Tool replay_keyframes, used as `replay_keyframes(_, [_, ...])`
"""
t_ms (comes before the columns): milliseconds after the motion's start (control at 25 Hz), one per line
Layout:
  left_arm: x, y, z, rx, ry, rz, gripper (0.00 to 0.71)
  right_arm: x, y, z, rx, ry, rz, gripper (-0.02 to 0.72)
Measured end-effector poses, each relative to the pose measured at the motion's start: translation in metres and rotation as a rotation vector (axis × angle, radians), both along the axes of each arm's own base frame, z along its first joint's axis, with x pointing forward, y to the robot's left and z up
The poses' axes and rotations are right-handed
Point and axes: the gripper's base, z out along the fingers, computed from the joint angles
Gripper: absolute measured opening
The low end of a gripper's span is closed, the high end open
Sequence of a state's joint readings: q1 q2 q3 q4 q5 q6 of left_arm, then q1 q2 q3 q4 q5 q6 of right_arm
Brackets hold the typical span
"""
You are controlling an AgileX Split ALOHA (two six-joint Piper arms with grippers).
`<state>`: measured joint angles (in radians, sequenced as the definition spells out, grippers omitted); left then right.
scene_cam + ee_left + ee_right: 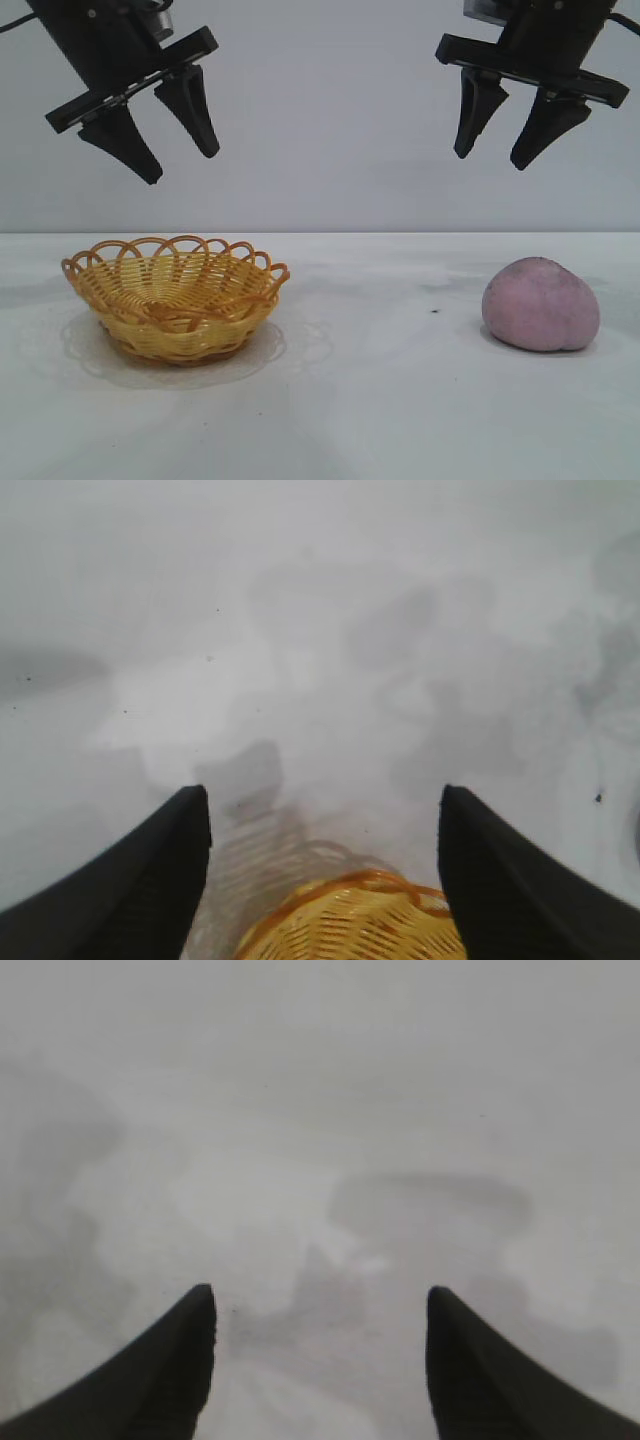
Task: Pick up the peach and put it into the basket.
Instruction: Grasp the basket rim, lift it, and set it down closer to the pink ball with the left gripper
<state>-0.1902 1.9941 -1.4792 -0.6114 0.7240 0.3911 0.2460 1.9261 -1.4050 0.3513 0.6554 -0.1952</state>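
Note:
The peach (541,304), a dull pinkish-purple rounded fruit, lies on the white table at the right in the exterior view. The basket (176,293), yellow woven with an orange looped rim, stands at the left and holds nothing. My left gripper (182,166) hangs open high above the basket; its wrist view shows the basket's rim (350,912) between its fingers (150,880). My right gripper (490,160) hangs open high above the table, a little left of the peach. Its wrist view shows only bare table between its fingers (170,1370); the peach is out of that view.
The white table (380,400) runs between basket and peach, with a small dark speck (435,311) left of the peach. A plain grey wall stands behind.

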Motion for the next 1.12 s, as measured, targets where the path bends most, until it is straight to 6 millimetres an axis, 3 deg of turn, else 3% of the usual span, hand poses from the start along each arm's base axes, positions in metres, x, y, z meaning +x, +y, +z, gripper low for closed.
replay_keyframes(600, [-0.001,0.003,-0.002,0.047,-0.001,-0.027,0.482,0.000,0.000,0.000,-0.001,-0.001,0.002,0.404])
replay_keyframes(1120, [-0.015,0.012,-0.011,0.281,0.014,-0.385,0.482,-0.001,0.000,0.000,-0.002,0.007,0.004,0.404])
